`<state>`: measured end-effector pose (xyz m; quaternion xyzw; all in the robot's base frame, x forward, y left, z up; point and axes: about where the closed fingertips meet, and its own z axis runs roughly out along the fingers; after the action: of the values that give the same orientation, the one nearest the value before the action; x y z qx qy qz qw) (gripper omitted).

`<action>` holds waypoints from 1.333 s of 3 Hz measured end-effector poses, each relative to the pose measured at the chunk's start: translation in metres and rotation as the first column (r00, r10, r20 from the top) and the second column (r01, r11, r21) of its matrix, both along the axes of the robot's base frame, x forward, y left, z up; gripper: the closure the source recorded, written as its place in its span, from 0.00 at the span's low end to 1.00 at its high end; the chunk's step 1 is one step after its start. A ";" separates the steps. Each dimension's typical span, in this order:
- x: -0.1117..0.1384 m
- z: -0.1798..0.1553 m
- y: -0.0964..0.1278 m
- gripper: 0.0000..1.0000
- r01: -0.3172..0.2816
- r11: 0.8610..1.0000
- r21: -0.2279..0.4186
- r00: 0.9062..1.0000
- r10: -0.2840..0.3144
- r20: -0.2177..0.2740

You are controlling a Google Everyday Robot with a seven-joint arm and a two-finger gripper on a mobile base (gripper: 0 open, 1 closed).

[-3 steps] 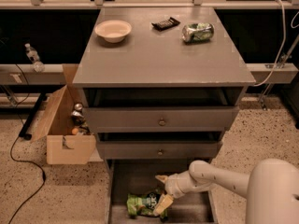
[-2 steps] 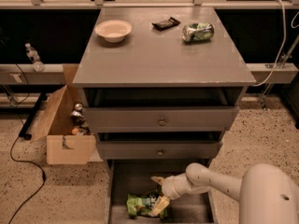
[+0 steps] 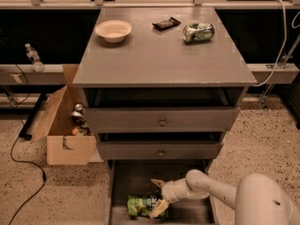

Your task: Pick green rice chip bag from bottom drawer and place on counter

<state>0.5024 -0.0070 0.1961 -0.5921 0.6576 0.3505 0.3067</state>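
We see the counter (image 3: pixel 164 60) bearing a pale bowl (image 3: pixel 113 30), a dark packet (image 3: pixel 166 23), a can (image 3: pixel 198 32) on its side, gripper (image 3: pixel 159 197) down in the bottom drawer (image 3: pixel 136 177), fingers spread at the green bag (image 3: pixel 140 204) on its floor.

3 drawers (image 3: pixel 161 121), 1 bag (image 3: pixel 139 204), 1 gripper (image 3: pixel 158 197) (bottom drawer (image 3: pixel 133 179))

Low in the bottom drawer (image 3: pixel 133 176), whose front runs off the lower edge, the gripper (image 3: pixel 159 197), fingers spread, hides the right end of the green rice chip bag (image 3: pixel 139 204), its label unreadable
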 end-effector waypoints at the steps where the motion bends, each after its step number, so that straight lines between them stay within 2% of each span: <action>1: 0.002 -0.016 0.001 0.00 0.007 1.000 -0.012 0.999 -0.006 0.032; 2: 0.000 -0.036 0.002 0.00 0.010 0.998 -0.063 0.998 -0.006 0.063; 3: -0.001 -0.046 0.003 0.00 0.014 0.996 -0.090 0.997 -0.007 0.075; 4: -0.002 -0.056 0.004 0.27 0.015 0.994 -0.112 0.997 -0.006 0.079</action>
<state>0.4999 -0.0035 0.1397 -0.6183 0.6669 0.2876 0.3003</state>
